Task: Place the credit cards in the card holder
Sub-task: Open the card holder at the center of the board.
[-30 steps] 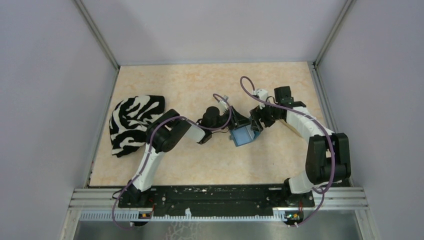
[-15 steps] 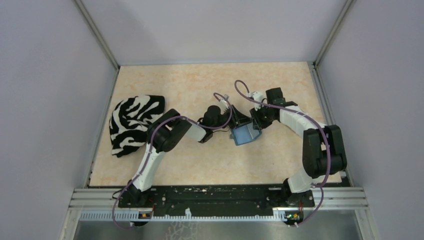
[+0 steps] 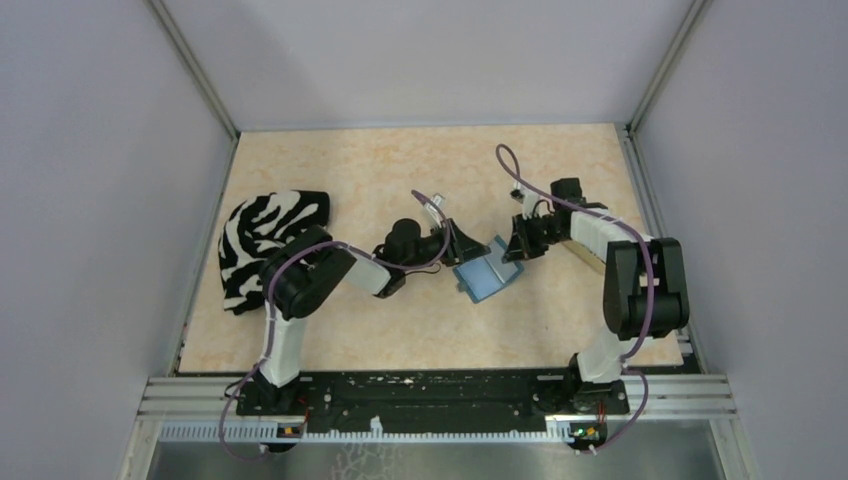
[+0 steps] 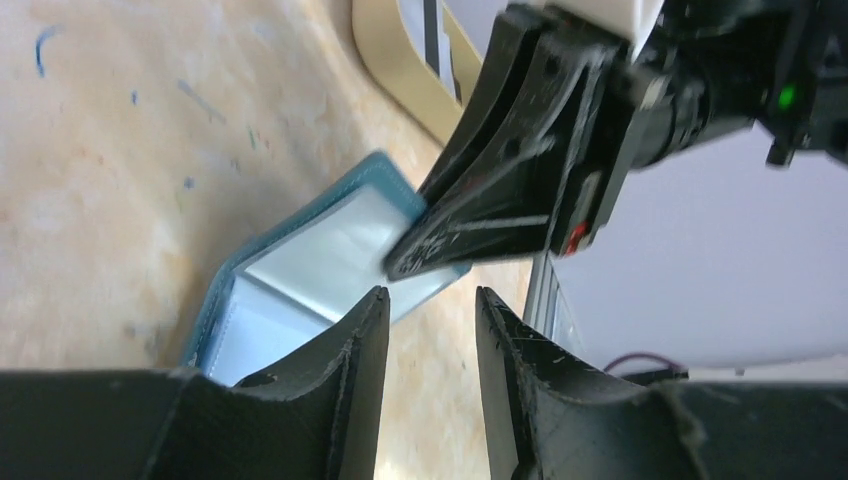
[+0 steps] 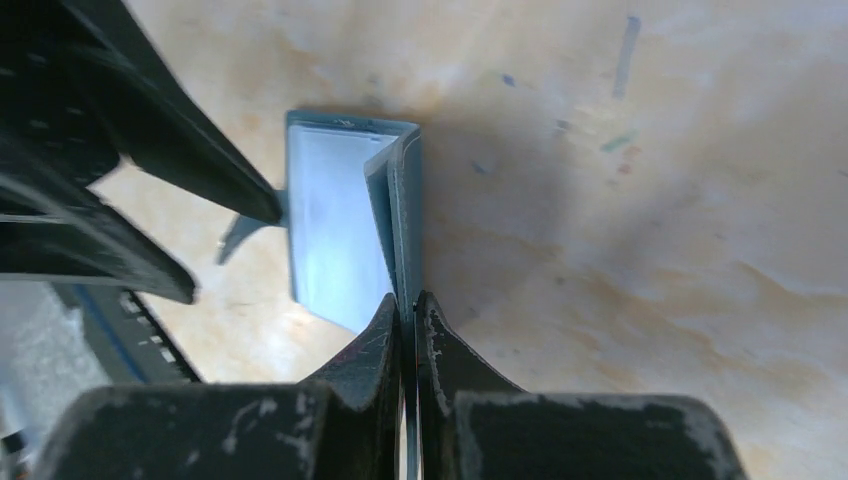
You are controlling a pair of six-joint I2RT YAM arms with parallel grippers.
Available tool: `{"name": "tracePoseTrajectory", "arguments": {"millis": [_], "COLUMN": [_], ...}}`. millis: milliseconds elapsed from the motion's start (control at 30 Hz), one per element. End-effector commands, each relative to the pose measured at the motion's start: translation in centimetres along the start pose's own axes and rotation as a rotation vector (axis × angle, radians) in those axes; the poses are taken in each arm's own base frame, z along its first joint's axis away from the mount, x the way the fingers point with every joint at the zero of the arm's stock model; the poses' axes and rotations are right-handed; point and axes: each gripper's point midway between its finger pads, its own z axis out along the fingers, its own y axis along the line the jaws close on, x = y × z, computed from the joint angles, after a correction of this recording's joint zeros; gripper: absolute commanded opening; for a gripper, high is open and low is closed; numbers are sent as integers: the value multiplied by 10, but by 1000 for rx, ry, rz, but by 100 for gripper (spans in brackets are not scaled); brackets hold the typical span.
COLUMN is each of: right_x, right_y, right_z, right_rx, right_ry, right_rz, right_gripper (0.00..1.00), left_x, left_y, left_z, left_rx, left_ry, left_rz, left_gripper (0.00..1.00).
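beige table (image 3: 380,170), right tool (image 5: 404,305) pinching card holder (image 5: 335,235)

No readable text, labels, brands or numbers in any view. Card holder (image 3: 487,278) shows plain teal and pale blue faces, no print or logo legible. White strip (image 3: 400,430) along the front rail carries fine tick marks; digits, if any, too small to read. Small green light (image 4: 787,96) in the left wrist view, no lettering legible beside it. Tabletop (image 3: 400,170) has only stray pen marks, not characters.
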Motion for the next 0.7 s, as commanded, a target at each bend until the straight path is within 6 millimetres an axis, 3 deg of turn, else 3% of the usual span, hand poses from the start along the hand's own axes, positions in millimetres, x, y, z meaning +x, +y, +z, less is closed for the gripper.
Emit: {"name": "tracePoseTrajectory", "arguments": {"millis": [0,133,267,467,600,633,667], "right_x": [-25,-33,-29,-14,-4,-3,-2], "right_y": [45,54,54,35,11,6,1], "right_z": [-9,-16,-8,20,31,32,32], "right_rx": [-257,-295,-330,-321,-184,-150,-113], "right_ry": [-108,-166,-159,-118,-89,-86,-81], "right_rz": [39,68,136,322,365,365,358], "right_gripper": [0,0,0,0,0,1,11], "left_x": [16,21,28,28,30,32,33], "left_y": [-9,-4,16,63,94,99,102], "left_z": [-26,-41,-45,-58,-75,-80,-82], "left_rx": [32,-25,-87,-268,-411,-435,-448], "left_ry": [59,91,116,115,115,120,123], "left_rz": [94,147,145,171,209,210,210], "left_gripper": [44,45,44,43,43,44,44]}}
